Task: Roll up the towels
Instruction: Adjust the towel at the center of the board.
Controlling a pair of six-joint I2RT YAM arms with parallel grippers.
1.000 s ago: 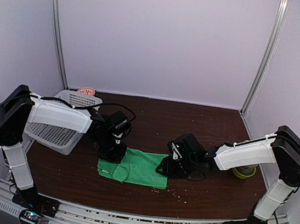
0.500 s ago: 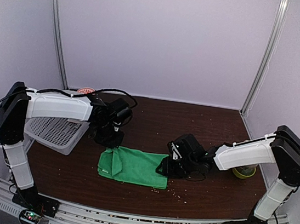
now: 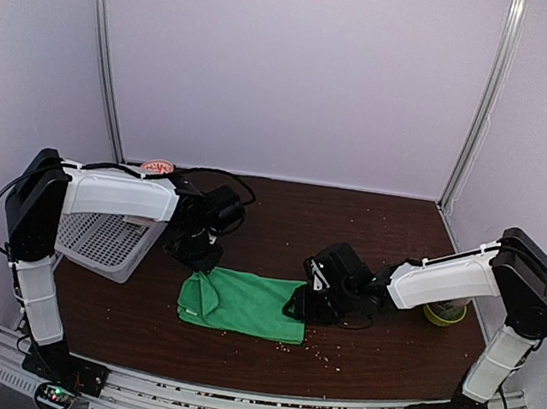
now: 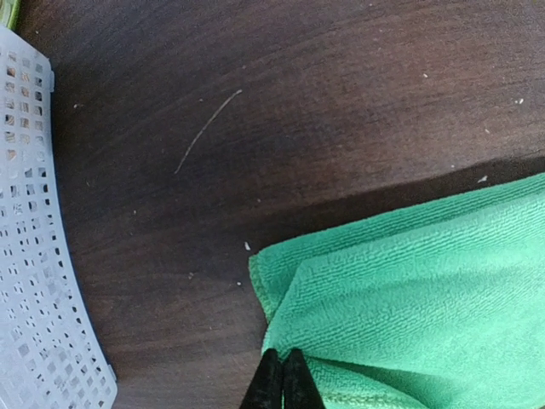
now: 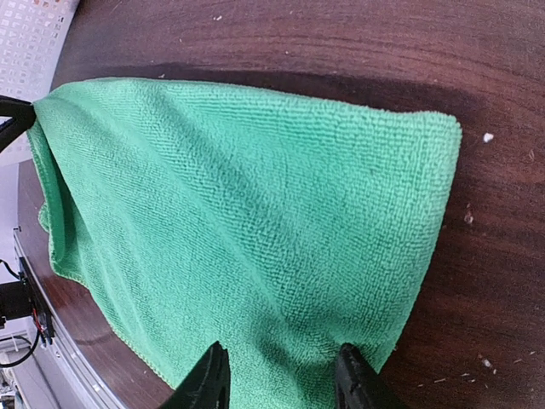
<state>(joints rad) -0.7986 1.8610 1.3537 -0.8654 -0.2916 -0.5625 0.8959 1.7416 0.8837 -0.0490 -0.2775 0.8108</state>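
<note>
The green towel (image 3: 245, 304) lies flat on the dark table, its left end doubled over into a flap (image 4: 400, 298). My left gripper (image 4: 283, 377) is shut on the corner of that flap and holds it a little off the table (image 3: 197, 265). At the towel's right end my right gripper (image 5: 281, 383) stands open, both fingertips pressing down on the cloth (image 3: 297, 306). A pinkish towel with orange print (image 3: 159, 165) peeks out behind the basket, mostly hidden.
A white perforated basket (image 3: 98, 237) sits at the left, close to my left arm, and its edge shows in the left wrist view (image 4: 34, 256). A yellow-green round object (image 3: 444, 312) stands by the right arm. Crumbs dot the table (image 3: 334, 359).
My left gripper has moved back and slightly left, off the towel's left end, pulling the folded corner with it. The right gripper has stayed put on the right end.
</note>
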